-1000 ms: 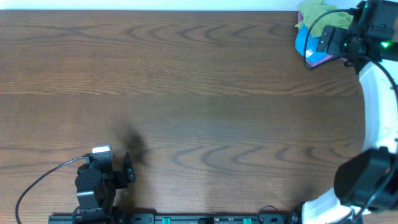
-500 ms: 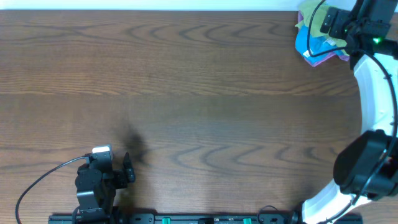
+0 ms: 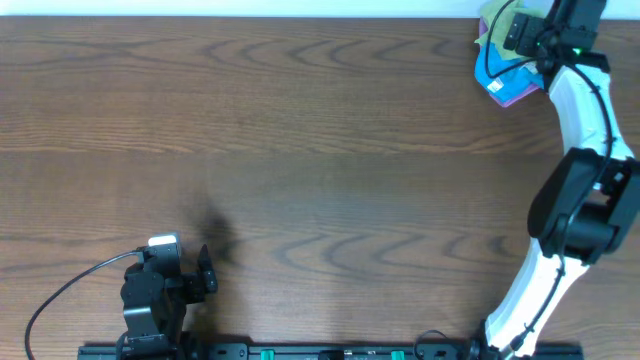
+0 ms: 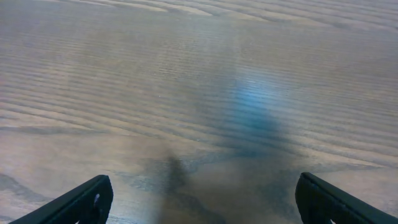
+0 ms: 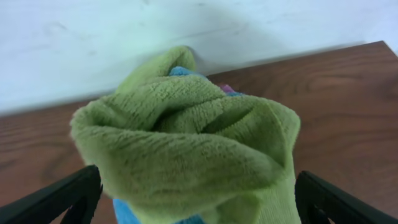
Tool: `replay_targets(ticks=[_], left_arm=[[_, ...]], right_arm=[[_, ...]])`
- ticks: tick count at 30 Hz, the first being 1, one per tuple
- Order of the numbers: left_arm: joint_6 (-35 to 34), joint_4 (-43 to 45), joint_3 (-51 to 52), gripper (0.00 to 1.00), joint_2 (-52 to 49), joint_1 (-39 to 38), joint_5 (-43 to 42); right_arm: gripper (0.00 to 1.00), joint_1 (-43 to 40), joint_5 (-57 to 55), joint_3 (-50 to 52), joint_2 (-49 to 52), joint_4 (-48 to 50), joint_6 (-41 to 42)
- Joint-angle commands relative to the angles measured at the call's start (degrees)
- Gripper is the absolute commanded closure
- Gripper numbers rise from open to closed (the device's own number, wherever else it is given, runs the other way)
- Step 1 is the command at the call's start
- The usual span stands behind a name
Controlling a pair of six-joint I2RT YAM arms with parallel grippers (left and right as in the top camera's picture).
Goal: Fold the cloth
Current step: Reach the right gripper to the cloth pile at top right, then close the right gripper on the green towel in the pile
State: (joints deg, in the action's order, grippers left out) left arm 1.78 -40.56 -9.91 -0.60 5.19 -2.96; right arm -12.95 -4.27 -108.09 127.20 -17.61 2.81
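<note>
A pile of cloths lies at the table's far right corner: a green cloth (image 3: pixel 497 22) on top, a blue cloth (image 3: pixel 493 68) and a bit of pink cloth (image 3: pixel 515 96) under it. In the right wrist view the bunched green cloth (image 5: pixel 186 143) fills the space between the wide-open fingers of my right gripper (image 5: pixel 198 199), with blue cloth (image 5: pixel 127 211) below. The right gripper (image 3: pixel 525 40) hovers over the pile. My left gripper (image 3: pixel 205 280) rests at the near left, open over bare wood (image 4: pixel 199 202).
The brown wooden table (image 3: pixel 300 160) stretches between the arms. A white wall (image 5: pixel 124 37) stands right behind the cloth pile at the table's far edge. A black rail (image 3: pixel 300 352) runs along the near edge.
My right arm has swung toward the far edge, bringing the gripper over the top of the cloth pile. The left arm has not moved.
</note>
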Motion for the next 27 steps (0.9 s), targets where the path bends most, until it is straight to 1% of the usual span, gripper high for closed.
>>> replay_targets(ticks=[1,7,10,15,16,17,18,21,23,24,27], left_arm=[[0.6,-1.4,0.7,0.05,0.3,0.0,0.4],[0.6,-1.4,0.7,0.05,0.3,0.0,0.4],[0.6,-1.4,0.7,0.05,0.3,0.0,0.4],[0.6,-1.4,0.7,0.05,0.3,0.0,0.4],[0.6,-1.4,0.7,0.05,0.3,0.0,0.4],[0.6,-1.4,0.7,0.05,0.3,0.0,0.4],[0.6,-1.4,0.7,0.05,0.3,0.0,0.4],[0.6,-1.4,0.7,0.05,0.3,0.0,0.4],[0.6,-1.4,0.7,0.05,0.3,0.0,0.4],[0.6,-1.4,0.7,0.05,0.3,0.0,0.4],[0.6,-1.4,0.7,0.05,0.3,0.0,0.4]], right_arm=[[0.01,-0.7,0.5,-1.9,1.6,0.3,0.9],[0.01,-1.2,2.4,-1.8,4.7,0.5,1.5],[0.11,-1.4,2.4,-1.8,5.1,0.5,1.4],[0.12,-1.4,2.4,-1.8,5.1,-0.7,1.4],[0.16,-1.4,2.4,-1.8,5.1,-1.0,1.4],[0.29,-1.4,2.4,-1.8,5.1,-1.4,1.4],[0.39,-1.4,2.4,-1.8,5.1,-1.8,1.4],[0.67,-1.4,2.4,-1.8,5.1,-2.6,1.4],[0.92,-1.4,2.4,-1.8,5.0,-3.2,0.9],[0.99,-1.4,2.4,-1.9,4.7,-3.7,0.7],[0.99,-1.3,2.4,-1.9,2.7,-4.9,-0.2]])
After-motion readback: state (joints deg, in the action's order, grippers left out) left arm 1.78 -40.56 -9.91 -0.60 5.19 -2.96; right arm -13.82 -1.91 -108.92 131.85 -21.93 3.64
